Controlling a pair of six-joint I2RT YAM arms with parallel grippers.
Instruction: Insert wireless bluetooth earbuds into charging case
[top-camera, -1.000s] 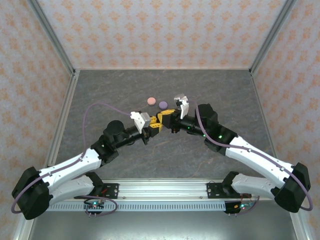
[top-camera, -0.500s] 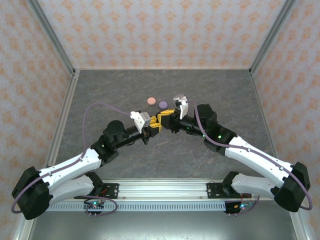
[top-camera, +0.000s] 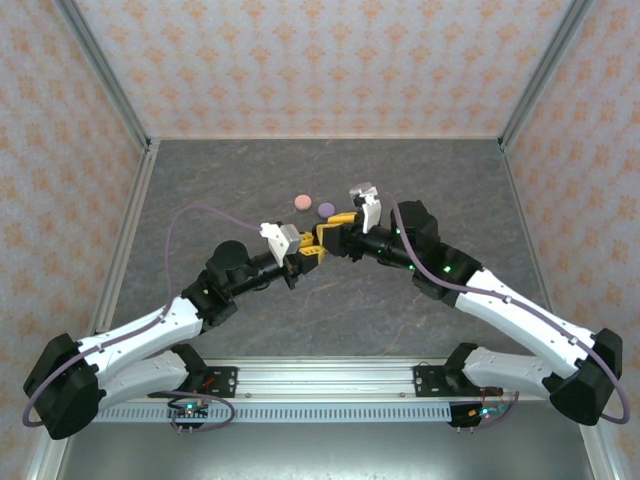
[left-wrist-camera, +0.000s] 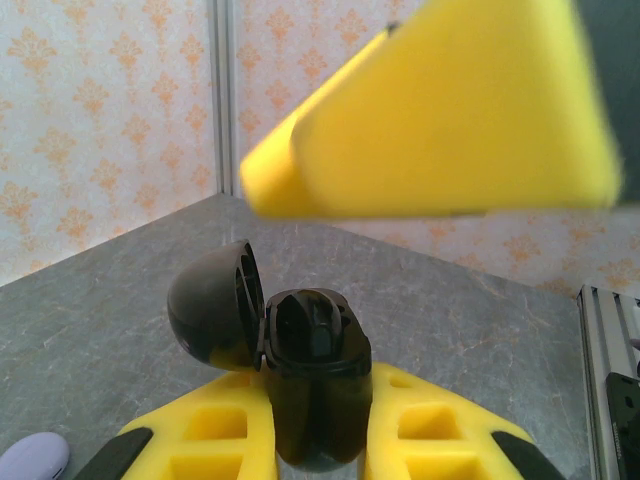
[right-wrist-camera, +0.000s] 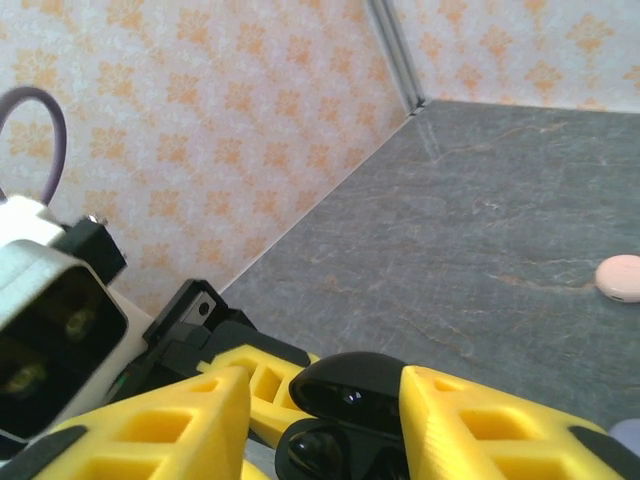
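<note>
Grey stone-look table (top-camera: 250, 170), patterned walls on three sides. Both arms meet mid-table, above the surface.

- left gripper (top-camera: 310, 250): clamped shut on the black charging case (left-wrist-camera: 310, 380), which it holds off the table. Lid (left-wrist-camera: 210, 310) is open, hinged over to 9 o'clock in the left wrist view.
- right gripper (top-camera: 330, 235): jaws parted and straddling the case, one finger (left-wrist-camera: 450, 110) hanging just over the open mouth. Gap visible on one side, so it doesn't look to be gripping anything.
- earbuds: can't confirm. Wells are black on black; the dark shapes inside could be seated buds, too dark to call.
- pink puck (top-camera: 300, 201) at about 11 o'clock of the grippers and lilac puck (top-camera: 326, 209) at 12, both on the table, apart from the arms.

Risks as I see them:
- right fingers sit very close to lid and shell. A crooked retreat could snag the lid and over-bend the hinge, or twist the case in the left grip.
- case is pinched low on a smooth rounded body, so any side push may slip it out and drop it.
- if a bud is only half seated, tilting or shutting the lid could pop it out.
</note>
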